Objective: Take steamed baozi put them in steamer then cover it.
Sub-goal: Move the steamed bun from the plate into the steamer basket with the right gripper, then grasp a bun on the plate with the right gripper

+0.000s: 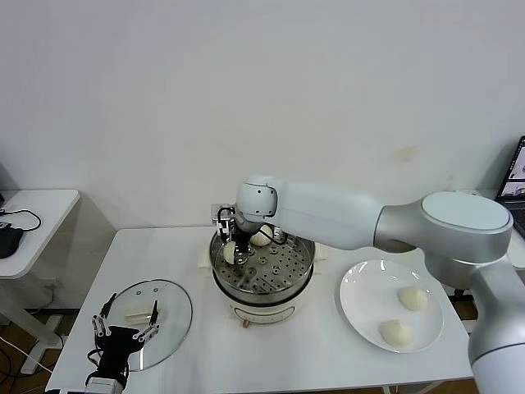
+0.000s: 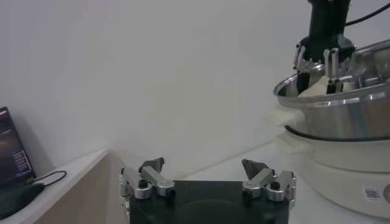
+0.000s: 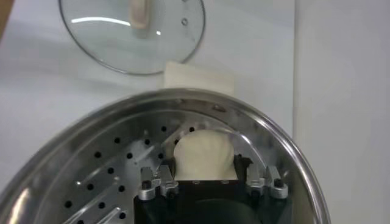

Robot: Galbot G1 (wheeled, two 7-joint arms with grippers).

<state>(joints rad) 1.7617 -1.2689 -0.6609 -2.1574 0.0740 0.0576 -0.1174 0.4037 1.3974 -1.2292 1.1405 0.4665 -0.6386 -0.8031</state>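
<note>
The steamer (image 1: 299,279) stands mid-table, its perforated tray (image 3: 109,176) showing. My right gripper (image 1: 239,256) reaches down into its left side, opening around a steamed baozi (image 3: 203,157) that rests low on the tray against the wall. A second baozi (image 1: 261,239) lies at the back of the tray. Two more baozi (image 1: 413,298) (image 1: 396,332) sit on the white plate (image 1: 361,287) at the right. The glass cover (image 1: 168,308) lies flat at the front left, handle up. My left gripper (image 1: 125,328) hovers open at the cover's near edge, holding nothing.
A side table (image 1: 37,213) with cables stands to the left. A laptop (image 1: 517,176) sits at the far right edge. A cream side handle sticks out from the steamer. A wall runs close behind the table.
</note>
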